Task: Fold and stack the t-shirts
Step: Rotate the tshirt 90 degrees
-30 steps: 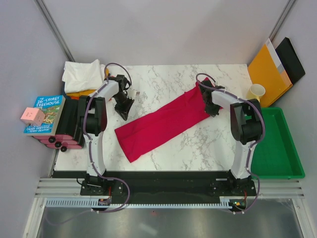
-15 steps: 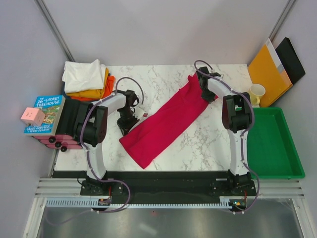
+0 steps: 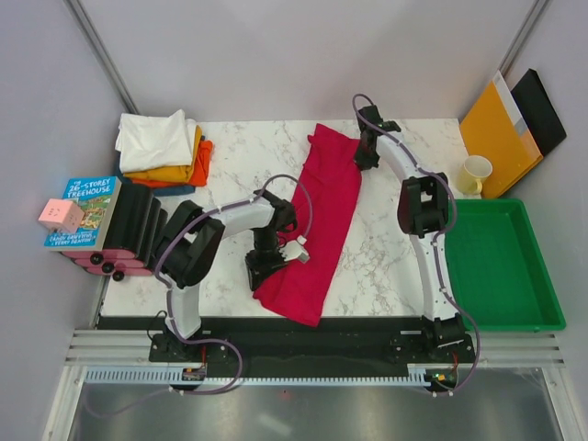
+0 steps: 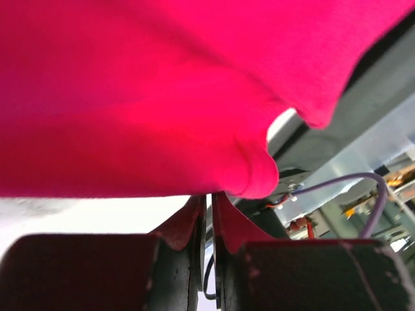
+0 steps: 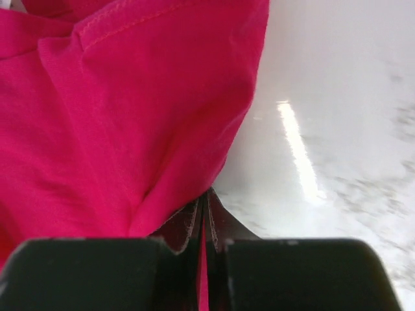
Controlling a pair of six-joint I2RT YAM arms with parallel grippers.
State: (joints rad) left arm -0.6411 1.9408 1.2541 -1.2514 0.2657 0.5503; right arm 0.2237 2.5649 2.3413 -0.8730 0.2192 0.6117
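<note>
The crimson red t-shirt [image 3: 326, 211], folded into a long strip, runs from the far middle of the marble table [image 3: 404, 257] down toward its near edge. My left gripper [image 3: 265, 274] is shut on the strip's near left edge; in the left wrist view the red t-shirt [image 4: 162, 97] drapes over the closed left gripper [image 4: 209, 195]. My right gripper [image 3: 365, 158] is shut on the far right corner, and the right wrist view shows the red t-shirt [image 5: 130, 116] pinched in the right gripper [image 5: 206, 194]. White [image 3: 152, 138], yellow-orange [image 3: 165, 171] and orange [image 3: 205, 150] t-shirts lie stacked at the far left corner.
Books [image 3: 84, 211] with a pink cube [image 3: 60, 216] on them sit left of the table. A green tray [image 3: 510, 276] stands on the right. A pale yellow mug, an orange-yellow envelope [image 3: 496, 133] and a black folder [image 3: 542, 110] are at the far right.
The red strip has swung from a diagonal to nearly lengthwise. My left gripper moved nearer and to the right with its end; my right gripper moved farther back and left with the other.
</note>
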